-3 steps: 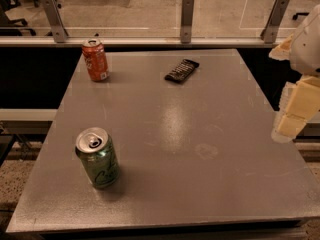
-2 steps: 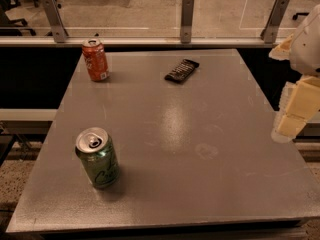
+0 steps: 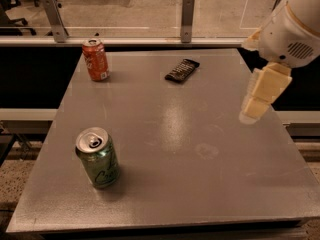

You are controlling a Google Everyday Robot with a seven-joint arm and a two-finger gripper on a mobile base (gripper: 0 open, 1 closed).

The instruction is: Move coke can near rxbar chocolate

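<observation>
The coke can [image 3: 95,59], red-orange with a silver top, stands upright at the far left corner of the grey table [image 3: 170,134]. The rxbar chocolate [image 3: 182,70], a flat dark wrapped bar, lies at the far middle of the table, well to the right of the can. My gripper [image 3: 260,101] hangs over the table's right edge, cream-coloured, far from both the can and the bar, holding nothing that I can see.
A green can [image 3: 98,157] with script lettering stands upright near the front left of the table. A rail with metal posts [image 3: 187,13] and a glass panel runs behind the table's far edge.
My arm and gripper have moved a little left, in over the table's right edge. The cans and the bar have not moved.
</observation>
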